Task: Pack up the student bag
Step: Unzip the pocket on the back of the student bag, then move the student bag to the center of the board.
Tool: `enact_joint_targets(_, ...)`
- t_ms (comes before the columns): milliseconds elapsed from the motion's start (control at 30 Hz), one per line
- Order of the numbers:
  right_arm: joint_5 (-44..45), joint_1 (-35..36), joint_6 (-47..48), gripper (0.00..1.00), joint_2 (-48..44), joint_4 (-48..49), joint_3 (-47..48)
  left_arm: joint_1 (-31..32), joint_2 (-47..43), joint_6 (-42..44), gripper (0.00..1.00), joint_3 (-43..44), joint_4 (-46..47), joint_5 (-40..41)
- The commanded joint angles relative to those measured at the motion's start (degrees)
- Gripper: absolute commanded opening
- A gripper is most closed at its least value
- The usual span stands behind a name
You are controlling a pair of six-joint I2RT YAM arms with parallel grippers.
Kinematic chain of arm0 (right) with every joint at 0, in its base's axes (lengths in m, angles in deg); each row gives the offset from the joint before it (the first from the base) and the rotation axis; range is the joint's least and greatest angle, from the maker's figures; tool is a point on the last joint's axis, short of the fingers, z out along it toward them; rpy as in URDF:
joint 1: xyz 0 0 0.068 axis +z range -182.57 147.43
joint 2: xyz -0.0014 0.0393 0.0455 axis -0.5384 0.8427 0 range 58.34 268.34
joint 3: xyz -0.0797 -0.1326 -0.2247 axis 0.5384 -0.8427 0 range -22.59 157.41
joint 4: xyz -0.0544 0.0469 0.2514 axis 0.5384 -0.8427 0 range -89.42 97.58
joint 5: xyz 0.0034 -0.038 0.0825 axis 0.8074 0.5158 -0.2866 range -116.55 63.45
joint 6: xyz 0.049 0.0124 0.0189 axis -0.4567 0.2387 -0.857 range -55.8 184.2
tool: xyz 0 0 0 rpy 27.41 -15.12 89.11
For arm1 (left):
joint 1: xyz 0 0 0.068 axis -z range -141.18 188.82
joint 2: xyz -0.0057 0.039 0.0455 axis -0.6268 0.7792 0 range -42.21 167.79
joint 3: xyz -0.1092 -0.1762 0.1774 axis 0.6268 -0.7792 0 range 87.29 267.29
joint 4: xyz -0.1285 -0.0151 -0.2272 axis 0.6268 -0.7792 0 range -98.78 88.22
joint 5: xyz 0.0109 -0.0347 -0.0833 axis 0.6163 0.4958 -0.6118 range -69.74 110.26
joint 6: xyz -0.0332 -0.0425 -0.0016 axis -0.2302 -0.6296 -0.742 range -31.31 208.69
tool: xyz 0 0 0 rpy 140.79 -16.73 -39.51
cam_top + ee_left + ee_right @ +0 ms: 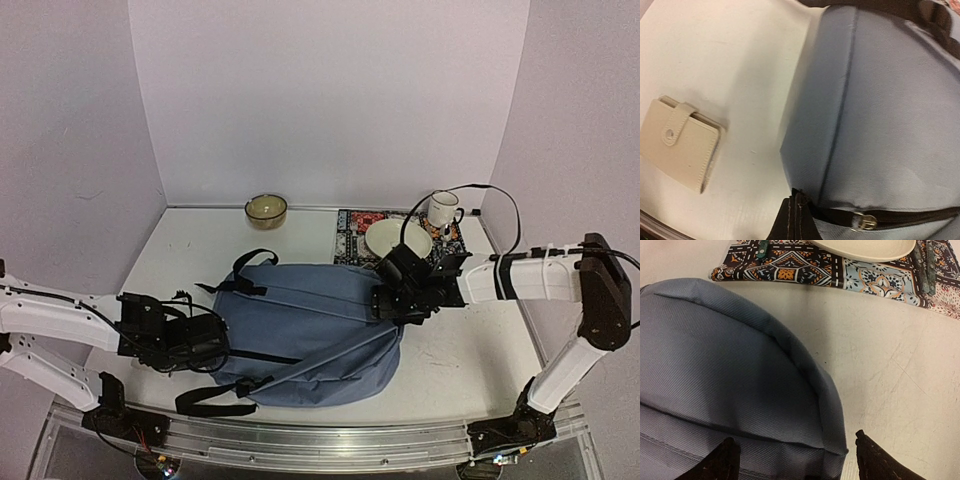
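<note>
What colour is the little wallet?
The wallet is cream; the left wrist view shows it best.

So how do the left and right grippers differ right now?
The left gripper is shut; the right gripper is open. The left gripper is at the student bag's left end; the right gripper's fingers straddle its right edge. Both are at the bag.

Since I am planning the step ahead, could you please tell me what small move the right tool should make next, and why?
Probably close the right tool on the student bag: its open fingers straddle the bag's seamed edge, and the left tool sits shut beside the zipper, so bracing the bag likely helps.
</note>
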Motion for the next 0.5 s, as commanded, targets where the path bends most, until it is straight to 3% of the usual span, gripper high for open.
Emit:
enact_joint_targets(0,1.6,-1.5,-0.3,0.80,-0.5,-2.2,-1.6,-2.4,2.3,-0.8,0.00,-2.4,-4.9,2.7)
enact_joint_targets(267,-3.0,-1.7,1.9,0.81,-3.8,-1.4,-2.9,-2.5,7.5,11.2,0.14,0.6,14.3,1.2)
enact_joint_targets(467,-9.3,-1.6,5.7,0.85,-10.2,-1.0,-4.2,-2.4,9.0,18.5,0.16,1.4,28.2,-3.9)
